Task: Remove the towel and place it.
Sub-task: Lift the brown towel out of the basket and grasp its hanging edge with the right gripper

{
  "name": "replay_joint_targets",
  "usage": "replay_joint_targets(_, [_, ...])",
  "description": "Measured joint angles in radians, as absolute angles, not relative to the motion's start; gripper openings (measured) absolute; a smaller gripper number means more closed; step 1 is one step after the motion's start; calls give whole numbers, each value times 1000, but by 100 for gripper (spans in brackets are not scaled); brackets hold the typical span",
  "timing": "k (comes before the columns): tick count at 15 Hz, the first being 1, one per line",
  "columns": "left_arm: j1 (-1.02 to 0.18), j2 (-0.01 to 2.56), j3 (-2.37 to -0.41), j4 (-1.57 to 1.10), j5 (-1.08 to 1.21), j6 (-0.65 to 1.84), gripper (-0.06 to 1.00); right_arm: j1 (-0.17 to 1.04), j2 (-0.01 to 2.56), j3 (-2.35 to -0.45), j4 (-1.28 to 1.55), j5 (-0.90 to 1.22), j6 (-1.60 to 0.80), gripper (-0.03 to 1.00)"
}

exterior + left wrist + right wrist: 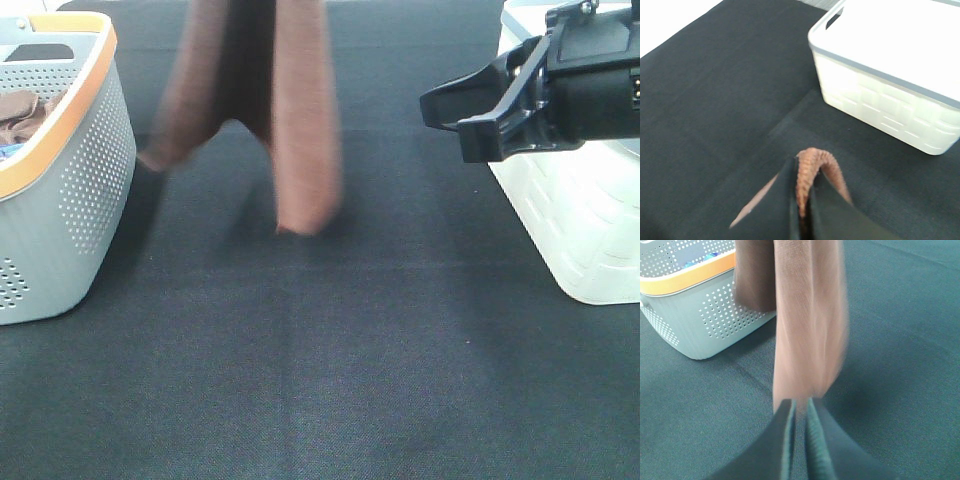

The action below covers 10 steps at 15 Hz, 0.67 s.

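Observation:
The rust-brown towel [300, 130] hangs in long folds over the black table, blurred, its lower end just above the cloth near the middle. In the left wrist view my left gripper [801, 200] is shut on a fold of the towel [812, 160]; this gripper is above the top edge of the high view. My right gripper [450, 120] hovers at the right, to the right of the towel, apart from it. In the right wrist view its fingers [799, 435] stand closed together and empty, with the towel [810, 330] hanging beyond them.
A grey perforated basket with an orange rim [60, 200] stands at the left, with brown cloth [20, 115] inside; it also shows in the right wrist view [690, 325]. A white basket [590, 220] stands at the right, also in the left wrist view [880, 100]. A black cloth [320, 380] covers the table.

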State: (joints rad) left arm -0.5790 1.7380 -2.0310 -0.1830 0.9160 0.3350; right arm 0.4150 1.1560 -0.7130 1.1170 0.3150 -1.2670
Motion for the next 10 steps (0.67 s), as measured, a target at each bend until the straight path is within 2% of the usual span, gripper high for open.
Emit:
replay_joint_targets(4, [-579, 1738, -2031, -245, 972, 574, 0, 415, 1156, -713, 1117, 303, -1267, 8])
replay_joint_targets(6, [-579, 1738, -2031, -289, 1100, 754, 0, 415, 1156, -713, 1117, 270, -1284, 17])
replay_joint_targets(8, [-579, 1735, -2031, -343, 1206, 896, 0, 415, 1156, -713, 1116, 227, -1330, 38])
replay_joint_targets(9, [-579, 1735, -2031, -343, 1206, 896, 0, 415, 1156, -713, 1116, 227, -1330, 38])
replay_joint_targets(10, [-579, 1733, -2031, -359, 1209, 917, 0, 415, 1156, -713, 1116, 225, -1340, 43])
